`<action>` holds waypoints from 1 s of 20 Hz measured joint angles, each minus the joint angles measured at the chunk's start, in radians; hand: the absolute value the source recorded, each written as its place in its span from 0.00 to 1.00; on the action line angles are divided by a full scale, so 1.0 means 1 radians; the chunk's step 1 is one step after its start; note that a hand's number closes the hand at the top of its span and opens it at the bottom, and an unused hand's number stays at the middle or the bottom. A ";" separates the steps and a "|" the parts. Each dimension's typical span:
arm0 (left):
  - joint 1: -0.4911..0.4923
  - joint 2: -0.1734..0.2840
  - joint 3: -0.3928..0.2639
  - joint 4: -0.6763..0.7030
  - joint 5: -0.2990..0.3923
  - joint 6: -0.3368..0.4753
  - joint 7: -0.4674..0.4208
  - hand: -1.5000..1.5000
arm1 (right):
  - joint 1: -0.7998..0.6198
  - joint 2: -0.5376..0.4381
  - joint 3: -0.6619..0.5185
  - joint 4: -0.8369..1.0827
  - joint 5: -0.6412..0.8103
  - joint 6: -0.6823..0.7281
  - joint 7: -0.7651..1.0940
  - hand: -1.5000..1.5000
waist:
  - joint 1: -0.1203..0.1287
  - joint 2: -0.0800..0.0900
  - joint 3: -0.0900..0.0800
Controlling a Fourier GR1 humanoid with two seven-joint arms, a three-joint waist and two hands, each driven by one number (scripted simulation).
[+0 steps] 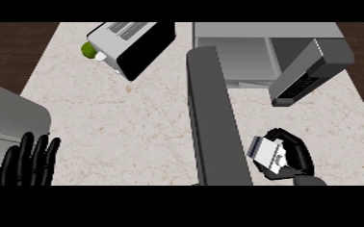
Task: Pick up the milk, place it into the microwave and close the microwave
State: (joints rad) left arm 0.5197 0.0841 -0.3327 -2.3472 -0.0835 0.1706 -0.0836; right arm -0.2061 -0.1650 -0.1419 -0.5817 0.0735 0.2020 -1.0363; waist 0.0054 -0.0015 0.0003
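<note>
A small white milk carton (265, 151) with a blue edge is off the counter at the lower right, and my right hand (297, 155) is shut on it, fingers curled round its right side. The grey microwave (241, 53) stands at the back right with its cavity open. Its dark door (213, 120) swings out toward me as a long edge-on slab, just left of the carton. The keypad panel (305, 79) is on the microwave's right. My left hand (28, 161) rests open at the lower left edge, fingers up.
A silver toaster (117, 41) with a black side stands at the back left, a green round fruit (88, 49) beside it. A grey rounded object (21, 115) juts in at the left edge. The marble counter (121, 125) spreads between toaster and door.
</note>
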 measured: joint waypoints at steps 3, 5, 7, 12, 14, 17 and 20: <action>-0.003 0.010 0.023 -0.011 0.021 -0.007 0.024 0.00 | 0.020 0.025 0.020 -0.067 -0.006 -0.008 0.018 1.00 | -0.002 -0.001 -0.001; 0.017 0.013 0.034 -0.012 0.037 -0.012 0.010 0.00 | 0.050 0.048 0.033 -0.157 -0.017 -0.024 0.049 1.00 | -0.004 -0.002 -0.001; 0.015 0.012 0.043 0.010 0.043 -0.015 -0.007 0.00 | 0.048 0.063 0.037 -0.205 -0.024 -0.036 0.065 1.00 | -0.004 -0.002 -0.001; 0.034 0.021 0.065 0.002 0.067 -0.029 -0.016 0.00 | 0.002 0.106 0.068 -0.319 -0.009 -0.100 0.167 1.00 | -0.001 -0.001 -0.001; 0.042 0.022 0.064 0.002 0.069 -0.034 -0.020 0.00 | -0.024 0.126 0.085 -0.348 0.010 -0.140 0.210 1.00 | 0.000 -0.001 -0.001; 0.034 0.017 0.074 0.027 0.078 -0.037 -0.033 0.00 | -0.097 0.130 0.084 -0.342 0.039 -0.204 0.286 1.00 | 0.002 0.000 -0.001; 0.056 0.023 0.077 0.019 0.077 -0.044 -0.042 0.00 | -0.178 0.135 0.071 -0.281 0.072 -0.282 0.333 1.00 | 0.007 0.001 -0.001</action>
State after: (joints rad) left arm 0.5757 0.1069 -0.2560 -2.3285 -0.0062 0.1267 -0.1257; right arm -0.3836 -0.0301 -0.0706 -0.8632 0.1459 -0.0801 -0.7032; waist 0.0126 0.0000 -0.0003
